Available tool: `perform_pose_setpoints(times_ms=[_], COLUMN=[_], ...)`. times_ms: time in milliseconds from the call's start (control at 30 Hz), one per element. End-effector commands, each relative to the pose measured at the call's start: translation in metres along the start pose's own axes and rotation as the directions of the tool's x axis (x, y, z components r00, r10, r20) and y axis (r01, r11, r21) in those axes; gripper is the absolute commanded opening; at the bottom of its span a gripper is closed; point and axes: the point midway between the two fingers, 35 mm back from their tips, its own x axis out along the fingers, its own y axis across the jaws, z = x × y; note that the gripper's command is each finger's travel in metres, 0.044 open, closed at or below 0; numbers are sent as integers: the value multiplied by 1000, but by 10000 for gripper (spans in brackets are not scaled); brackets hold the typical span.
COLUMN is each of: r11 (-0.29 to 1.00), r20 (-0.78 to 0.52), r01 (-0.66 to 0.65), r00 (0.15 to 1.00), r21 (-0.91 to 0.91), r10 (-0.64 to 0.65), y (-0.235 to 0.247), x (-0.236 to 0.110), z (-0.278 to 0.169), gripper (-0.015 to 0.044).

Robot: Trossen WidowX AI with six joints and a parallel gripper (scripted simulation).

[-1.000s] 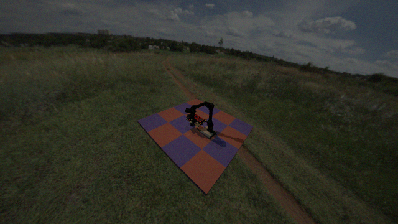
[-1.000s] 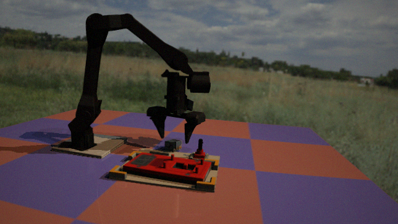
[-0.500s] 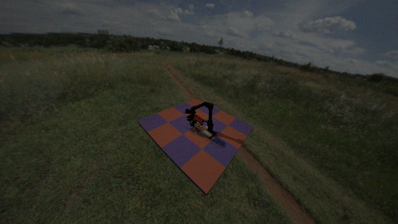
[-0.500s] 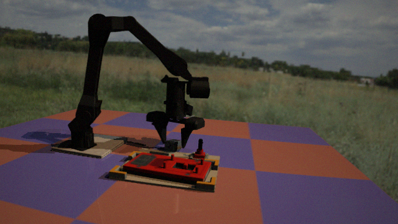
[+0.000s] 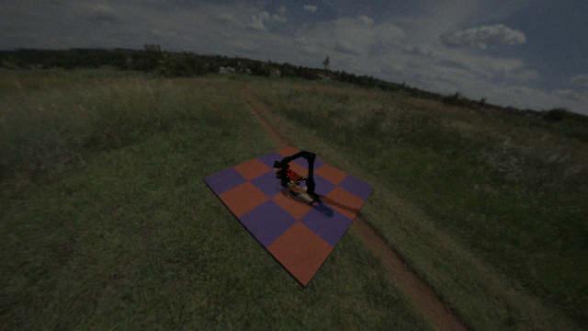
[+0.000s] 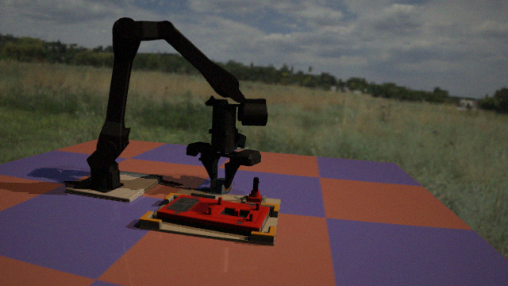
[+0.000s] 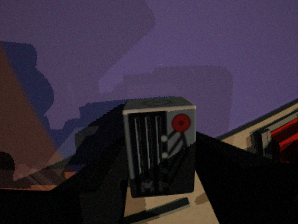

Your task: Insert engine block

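Observation:
The engine block (image 7: 158, 144) (image 6: 218, 185) is a small grey box with dark slots and a red dot on top. It stands on the floor just beyond the far edge of the beige base board (image 6: 206, 232), behind the red car body (image 6: 212, 213). My gripper (image 6: 221, 183) (image 7: 157, 141) reaches straight down and is shut on the engine block, one dark finger on each side. The car body has a rectangular opening (image 6: 234, 212) in its top. In the top view the arm (image 5: 299, 172) is tiny and the block cannot be made out.
A red stand with a dark upright lever (image 6: 255, 190) rises at the car body's far right corner. Orange corner stops (image 6: 147, 218) hold the board. The arm's base sits on a beige plate (image 6: 127, 191) to the left. The checkered floor (image 6: 377, 222) lies in a grassy field.

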Motion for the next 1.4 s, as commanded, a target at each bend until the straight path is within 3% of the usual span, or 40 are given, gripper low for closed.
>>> perform_pose_setpoints(times_ms=[0,1367], r11=[1000,1000], r20=[7,-2], r01=[2,1], r00=[1000,1000], r21=[26,4], r10=[-2,-1], y=[-1,-1], x=[0,-123], z=[2,0], gripper=[0,0])
